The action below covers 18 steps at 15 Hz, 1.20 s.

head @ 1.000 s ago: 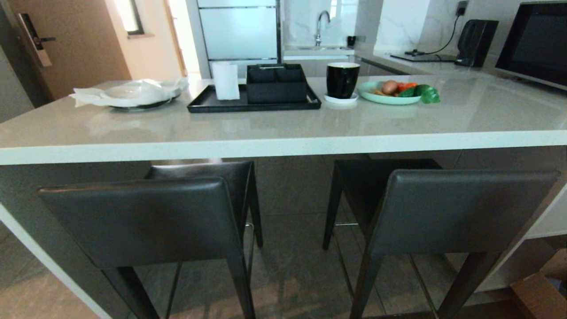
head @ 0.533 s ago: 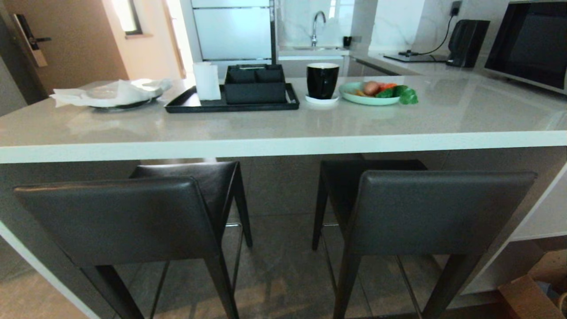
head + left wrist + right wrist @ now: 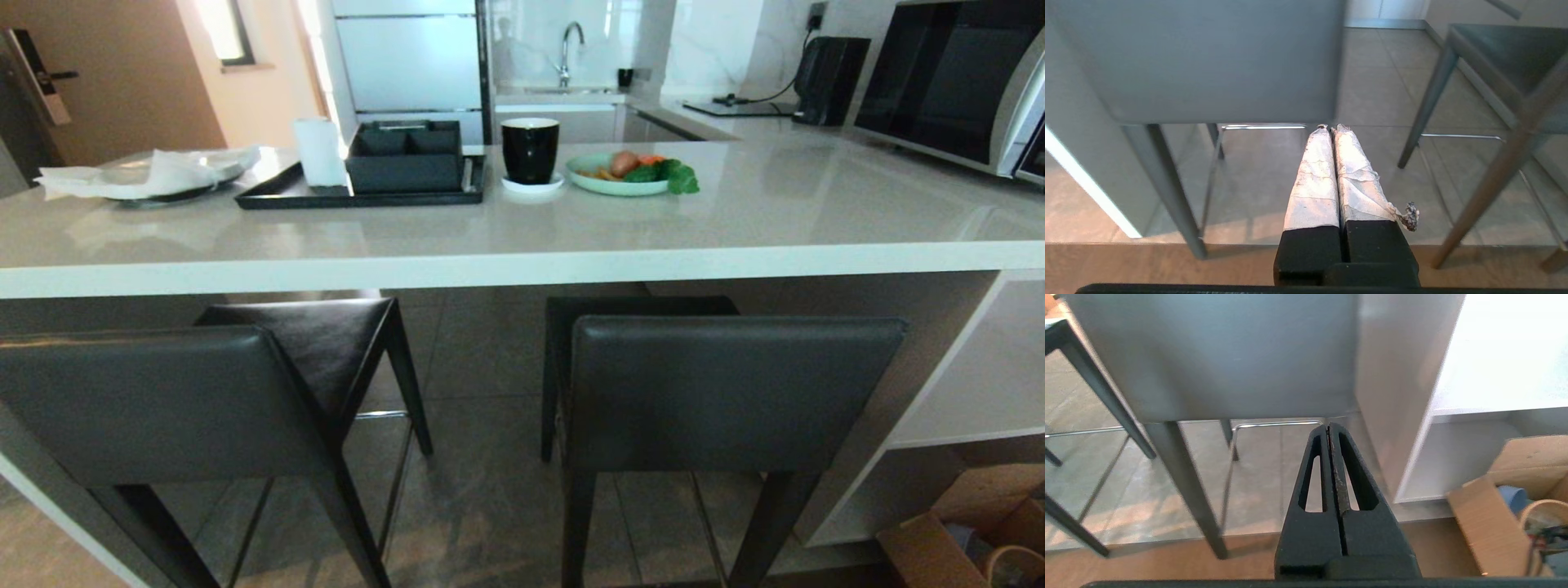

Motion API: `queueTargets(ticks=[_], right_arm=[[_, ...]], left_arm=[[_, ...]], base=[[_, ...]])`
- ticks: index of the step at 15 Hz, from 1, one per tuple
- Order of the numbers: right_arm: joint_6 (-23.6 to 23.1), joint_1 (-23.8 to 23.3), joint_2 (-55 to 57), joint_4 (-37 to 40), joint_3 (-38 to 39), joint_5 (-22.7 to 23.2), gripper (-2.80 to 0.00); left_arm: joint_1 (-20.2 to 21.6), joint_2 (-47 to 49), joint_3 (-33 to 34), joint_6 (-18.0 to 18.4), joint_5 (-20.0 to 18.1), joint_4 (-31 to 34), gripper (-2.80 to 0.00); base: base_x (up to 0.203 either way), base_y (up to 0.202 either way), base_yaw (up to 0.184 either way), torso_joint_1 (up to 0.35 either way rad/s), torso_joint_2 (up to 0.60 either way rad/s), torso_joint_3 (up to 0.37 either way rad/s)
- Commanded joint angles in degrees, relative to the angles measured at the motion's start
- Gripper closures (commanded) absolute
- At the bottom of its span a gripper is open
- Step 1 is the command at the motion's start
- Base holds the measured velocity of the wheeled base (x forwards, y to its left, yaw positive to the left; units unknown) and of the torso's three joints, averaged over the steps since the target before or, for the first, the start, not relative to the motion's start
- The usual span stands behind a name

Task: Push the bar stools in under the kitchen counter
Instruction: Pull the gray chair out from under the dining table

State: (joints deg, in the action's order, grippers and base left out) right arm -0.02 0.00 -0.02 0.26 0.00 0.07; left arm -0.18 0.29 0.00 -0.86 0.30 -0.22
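Observation:
Two dark grey bar stools stand in front of the kitchen counter (image 3: 735, 229), backrests toward me. The left stool (image 3: 139, 400) is angled, its seat partly under the counter's white edge. The right stool (image 3: 727, 392) stands square, its seat also partly under. Neither arm shows in the head view. My left gripper (image 3: 1329, 127) is shut and empty, its taped fingers (image 3: 1314, 179) low behind the left stool's backrest (image 3: 1208, 61). My right gripper (image 3: 1328, 425) is shut and empty, below the right stool's backrest (image 3: 1220, 355).
On the counter sit a black tray (image 3: 277, 194) with a box, a black mug (image 3: 530, 149), a plate of vegetables (image 3: 620, 175) and crumpled white paper (image 3: 147, 171). A microwave (image 3: 947, 82) is at the back right. A white side panel (image 3: 1396, 396) and cardboard box (image 3: 1494, 514) stand right of the right stool.
The whole head view has slid left, so the camera has moved toward the right. The stools keep their places at the counter.

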Motion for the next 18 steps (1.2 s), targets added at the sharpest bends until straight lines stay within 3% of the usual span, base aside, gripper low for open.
queueTargets(ticks=[1,13,18], right_arm=[[0.02,0.0,0.02,0.0,0.0,0.01,0.0],[0.02,0.0,0.02,0.0,0.0,0.01,0.0],[0.02,0.0,0.02,0.0,0.0,0.01,0.0]], left_arm=[[0.01,0.06,0.09,-0.02,0.05,-0.04,0.0],[0.01,0.06,0.09,-0.02,-0.04,-0.04,0.0],[0.01,0.06,0.09,-0.02,0.05,-0.04,0.0]], base=[[0.0,-0.195,0.0,0.002,0.0,0.002],[0.0,-0.195,0.001,0.004,0.0,0.003],[0.0,-0.041,0.0,0.0,0.0,0.003]])
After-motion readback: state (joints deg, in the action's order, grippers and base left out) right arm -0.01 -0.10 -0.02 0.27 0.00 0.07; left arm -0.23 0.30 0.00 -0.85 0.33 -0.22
